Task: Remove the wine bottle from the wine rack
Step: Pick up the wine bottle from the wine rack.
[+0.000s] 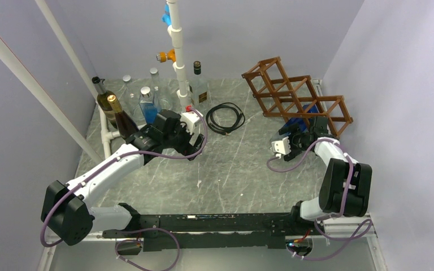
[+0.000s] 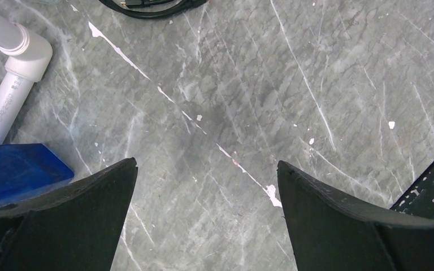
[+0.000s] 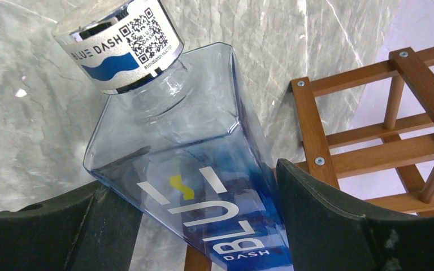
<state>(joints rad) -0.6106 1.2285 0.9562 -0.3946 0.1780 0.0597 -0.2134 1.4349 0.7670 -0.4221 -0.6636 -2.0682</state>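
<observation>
The wine bottle (image 3: 192, 164) is a square, clear-to-blue glass bottle marked "BLUE DASH" with a silver labelled cap. It lies tilted, neck toward the table, its base end at the front of the reddish-brown wooden wine rack (image 3: 373, 158). My right gripper (image 3: 189, 178) has a finger on each side of the bottle's body and is shut on it. From above, the rack (image 1: 294, 93) stands at the back right, with the bottle (image 1: 295, 122) and right gripper (image 1: 302, 132) at its low front cell. My left gripper (image 2: 206, 164) is open and empty over bare table, left of centre (image 1: 187, 131).
Several bottles (image 1: 118, 107) stand at the back left beside a white pipe frame (image 1: 178, 45). A clear bottle with a black cap (image 1: 199, 84) stands by the pipe. A coiled black cable (image 1: 225, 117) lies mid-table. A blue object (image 2: 17, 169) lies beside my left fingers.
</observation>
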